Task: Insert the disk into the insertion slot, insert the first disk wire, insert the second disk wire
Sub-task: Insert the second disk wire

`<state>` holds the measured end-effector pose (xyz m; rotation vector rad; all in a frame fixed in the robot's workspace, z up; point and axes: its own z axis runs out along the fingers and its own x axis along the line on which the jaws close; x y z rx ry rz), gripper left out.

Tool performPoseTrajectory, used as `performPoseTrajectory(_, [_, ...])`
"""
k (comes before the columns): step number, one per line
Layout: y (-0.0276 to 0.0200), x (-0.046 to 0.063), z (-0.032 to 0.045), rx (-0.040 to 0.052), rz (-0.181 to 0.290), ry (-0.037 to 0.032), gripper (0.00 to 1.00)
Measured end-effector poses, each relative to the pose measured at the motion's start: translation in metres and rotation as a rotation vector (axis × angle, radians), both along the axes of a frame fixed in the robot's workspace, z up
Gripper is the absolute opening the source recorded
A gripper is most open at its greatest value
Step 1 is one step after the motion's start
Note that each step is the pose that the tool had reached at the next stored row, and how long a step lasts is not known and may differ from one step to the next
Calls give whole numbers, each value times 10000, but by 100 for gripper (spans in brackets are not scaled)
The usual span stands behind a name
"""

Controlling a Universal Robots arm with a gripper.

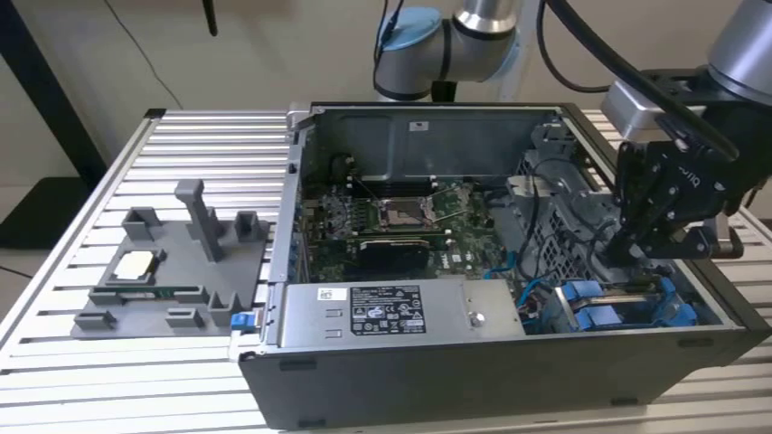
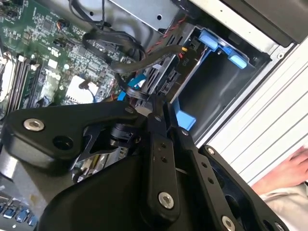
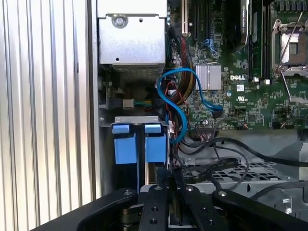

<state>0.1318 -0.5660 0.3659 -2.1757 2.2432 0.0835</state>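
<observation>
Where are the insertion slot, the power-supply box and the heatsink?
insertion slot [image 2: 216,82]: second wrist view, dark inner wall.
power-supply box [image 1: 483,300]: exterior view, bare top face.
heatsink [image 3: 208,77]: first wrist view, finned middle.

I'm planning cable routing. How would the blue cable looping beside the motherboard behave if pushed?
Likely floppy: the blue cable curves in a loose loop. Probably light, being thin. It may snag on the wires crowded beside it.

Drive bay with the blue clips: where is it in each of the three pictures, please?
Exterior view: drive bay in the case's corner at the exterior view's right, below the tool.
First wrist view: drive bay just beyond the tool, beside the slatted table.
Second wrist view: drive bay beyond the tool.
Shared landmark: the green circuit board.
</observation>
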Motion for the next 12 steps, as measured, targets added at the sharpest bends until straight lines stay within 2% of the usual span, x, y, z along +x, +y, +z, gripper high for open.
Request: performPoseTrajectory(12, [-2, 35, -38, -1, 0, -3, 16])
